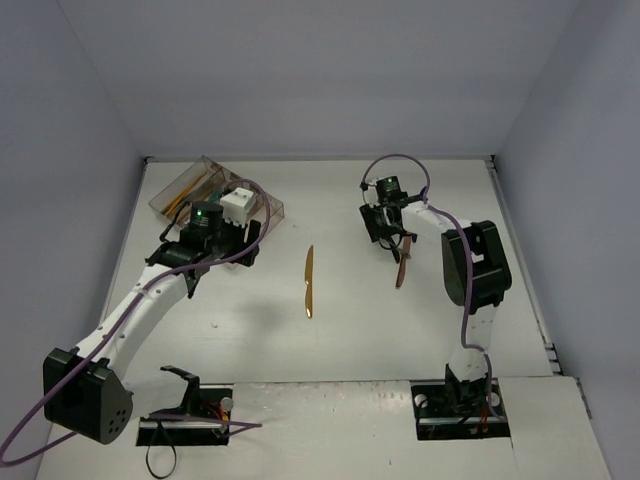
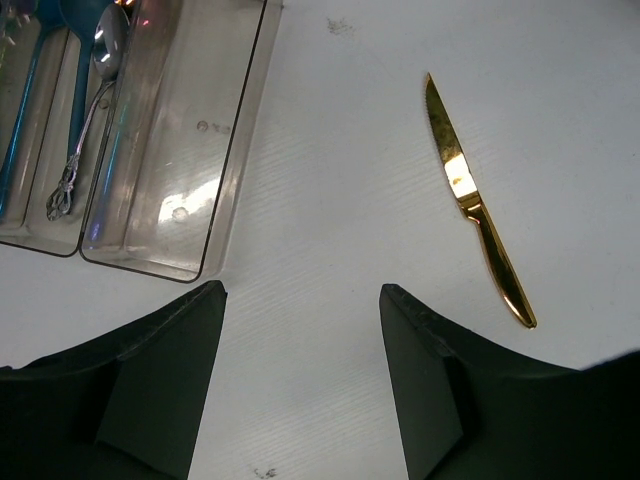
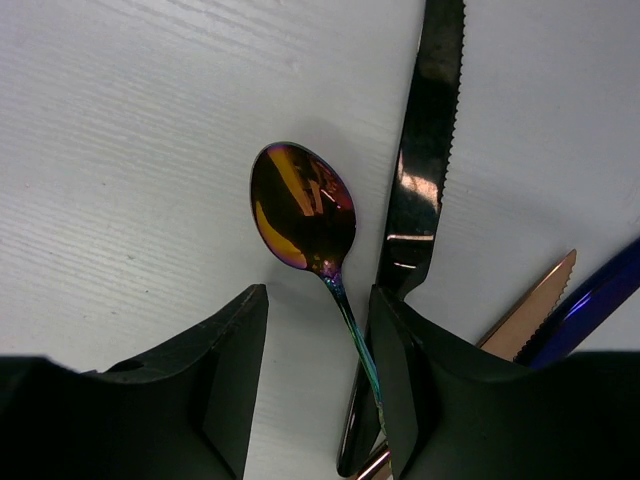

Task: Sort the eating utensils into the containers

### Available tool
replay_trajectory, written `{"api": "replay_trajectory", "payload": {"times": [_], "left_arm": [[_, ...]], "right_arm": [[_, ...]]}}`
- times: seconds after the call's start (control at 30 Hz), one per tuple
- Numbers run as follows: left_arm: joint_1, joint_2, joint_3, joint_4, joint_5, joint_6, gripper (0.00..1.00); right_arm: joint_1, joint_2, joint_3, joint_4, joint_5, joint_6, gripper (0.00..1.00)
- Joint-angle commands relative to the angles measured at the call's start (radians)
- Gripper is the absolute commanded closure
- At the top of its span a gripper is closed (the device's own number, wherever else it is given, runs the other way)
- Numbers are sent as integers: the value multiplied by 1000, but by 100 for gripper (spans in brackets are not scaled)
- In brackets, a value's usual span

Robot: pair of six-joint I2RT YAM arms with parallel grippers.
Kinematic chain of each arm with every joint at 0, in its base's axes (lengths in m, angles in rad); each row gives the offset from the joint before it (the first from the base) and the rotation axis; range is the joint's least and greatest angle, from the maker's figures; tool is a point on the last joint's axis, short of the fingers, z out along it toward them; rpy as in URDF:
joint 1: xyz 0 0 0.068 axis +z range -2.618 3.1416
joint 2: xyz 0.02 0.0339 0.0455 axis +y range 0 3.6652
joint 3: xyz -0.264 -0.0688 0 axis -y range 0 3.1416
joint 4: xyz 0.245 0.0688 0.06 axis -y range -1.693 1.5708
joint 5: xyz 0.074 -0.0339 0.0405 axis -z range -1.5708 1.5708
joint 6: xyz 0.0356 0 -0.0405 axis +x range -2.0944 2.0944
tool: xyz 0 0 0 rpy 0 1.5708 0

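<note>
Iridescent purple-and-gold spoon (image 3: 303, 210) lies on the white desk (image 1: 350, 335), on the right-hand side and well apart from the clear tray (image 2: 243, 150). Its thin handle runs back between the fingers of the right tool (image 3: 315, 298). Those jaws stand part-way apart and straddle the handle without pinching it, and the handle sits nearer one finger than the other. Just beside the spoon lies a black knife (image 3: 425, 180); whether the two touch lower down I cannot tell. Past it a copper knife (image 3: 530, 310) and a blue utensil (image 3: 595, 300) are only partly in view. A gold knife (image 2: 470, 200) lies alone at mid-desk between the arms. The left tool (image 2: 302, 295) hovers wide apart with nothing in it, near the tray's corner, where a silver spoon (image 2: 88, 125) and a blue-handled piece (image 2: 22, 115) lie in compartments.

The step in hand looks like the pick of the iridescent spoon. The next move calls for closing squarely on the slim handle and lifting straight up so the black knife is not dragged along. The carry then goes across to the tray, likely to the spoon compartment
</note>
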Motion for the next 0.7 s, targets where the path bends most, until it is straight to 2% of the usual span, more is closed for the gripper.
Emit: {"api": "replay_trajectory", "payload": {"times": [0.0, 0.33, 0.53, 0.67], "left_arm": [[-2, -14, 42, 54, 25, -15, 40], [-2, 9, 47, 54, 35, -20, 40], [-2, 17, 44, 63, 52, -36, 40], [-7, 22, 36, 96, 106, -103, 40]], "right_arm": [[7, 7, 26, -7, 8, -9, 61], [65, 0, -53, -10, 55, 26, 79], [90, -9, -63, -47, 56, 67, 100], [90, -42, -41, -57, -13, 110, 100]]}}
